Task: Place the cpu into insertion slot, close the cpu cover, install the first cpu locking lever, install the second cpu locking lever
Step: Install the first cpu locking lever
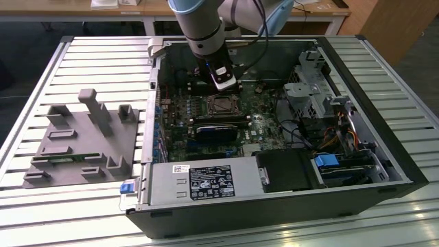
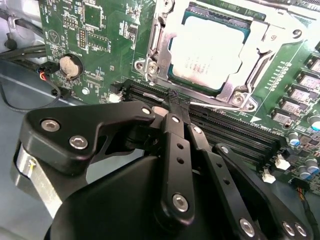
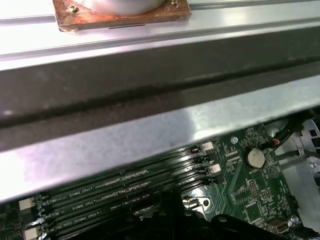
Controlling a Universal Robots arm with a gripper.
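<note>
Cpu (image 2: 207,50): seated in insertion slot (image 2: 215,17), cpu cover (image 2: 267,40) closed over it.
Locking lever (image 2: 220,106): thin wire along the socket edge nearest the tool.
Tool (image 2: 173,106): fingers pressed together, tips at the lever's free end.

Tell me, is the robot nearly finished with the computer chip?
Done: the cpu is in place under the closed cpu cover. In hand: the shut gripper is at a thin locking lever beside the cover. Left: latching the levers; I cannot tell whether either is locked yet.
</note>
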